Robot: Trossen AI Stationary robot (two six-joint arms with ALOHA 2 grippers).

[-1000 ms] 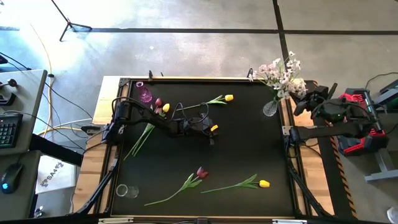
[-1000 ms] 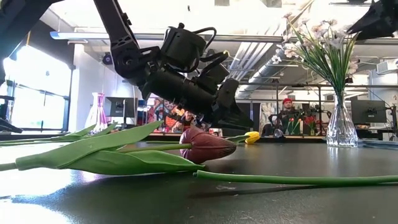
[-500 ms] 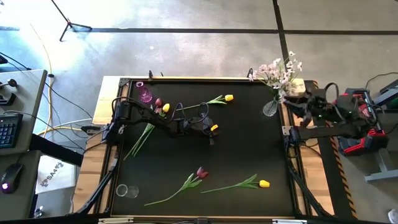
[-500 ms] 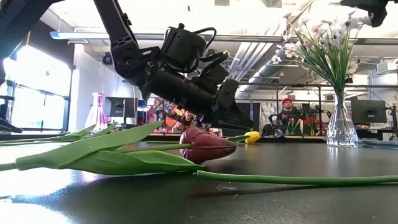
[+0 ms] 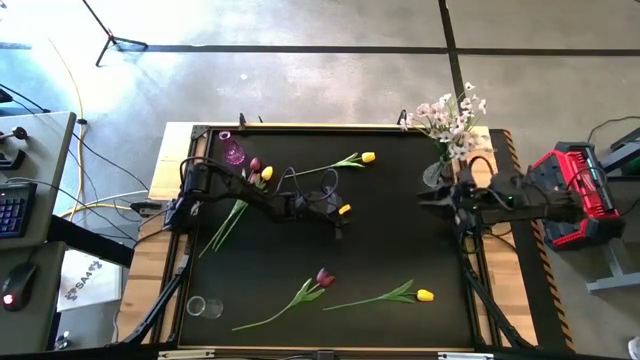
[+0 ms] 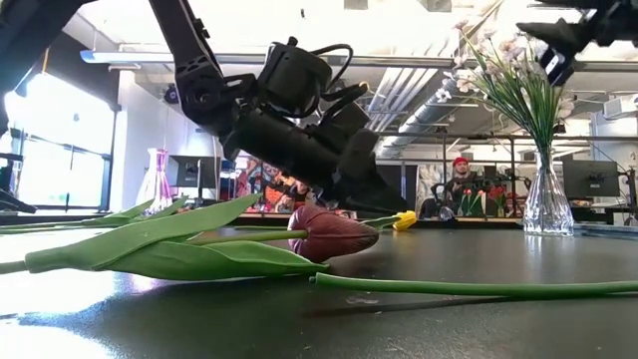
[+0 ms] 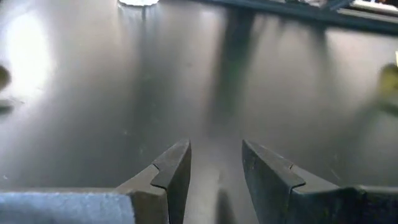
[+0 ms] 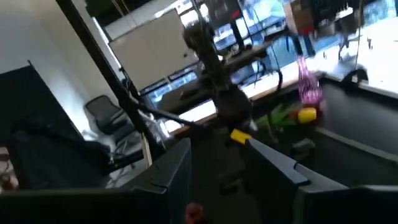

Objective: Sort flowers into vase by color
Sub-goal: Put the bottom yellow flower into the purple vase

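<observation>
Left arm extended across the dark surface [image 5: 400, 240] from 9 o'clock toward centre, wrist pitched down. Left gripper [image 5: 340, 218] hung low just above the mat near centre, fingers [image 7: 177, 168] slightly apart, nothing between them. Right arm reached in from 3 o'clock, held high. Right gripper [image 5: 425, 199] sat just inside the edge, beside the clear vase [image 5: 434, 175]; fingers [image 8: 273, 163] apart and empty.

Pale pink-white sprays [image 5: 450, 120] stood in that clear vase at 2 o'clock. Pink vase [image 5: 232, 152] stood at 10 o'clock, with one red and one yellow tulip [image 5: 260, 170] lying beside it. Another yellow tulip [image 5: 366, 157] lay at 12 o'clock. Dark red tulip [image 5: 323, 277] and yellow tulip [image 5: 424, 295] lay at 6 o'clock. Small clear glass [image 5: 197, 306] sat at 7 o'clock.

Concrete floor [image 5: 320, 80] surrounded the surface; desk with keyboard [image 5: 14, 208] at far 9 o'clock.
</observation>
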